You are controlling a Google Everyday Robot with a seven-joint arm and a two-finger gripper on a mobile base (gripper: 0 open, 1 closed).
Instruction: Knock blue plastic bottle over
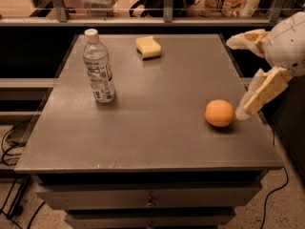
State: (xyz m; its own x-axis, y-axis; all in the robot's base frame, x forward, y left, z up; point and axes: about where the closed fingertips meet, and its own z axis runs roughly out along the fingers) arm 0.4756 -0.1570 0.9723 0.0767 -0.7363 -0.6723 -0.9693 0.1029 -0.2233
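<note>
Nothing of the task is done yet: the blue plastic bottle (99,66) stands upright on the left rear part of the grey table (157,132), white cap on top, label facing the camera. My gripper (235,78) hangs at the table's right edge, well apart from the bottle, with its two fingers spread wide and holding nothing. The lower fingertip sits just beside the orange ball (219,113); I cannot tell whether it touches. What is left, as I judge it, is the whole job: cross the table to the bottle and push it over. I count one bottle, one orange ball, one yellow sponge (148,47) near the back edge, and one table.
</note>
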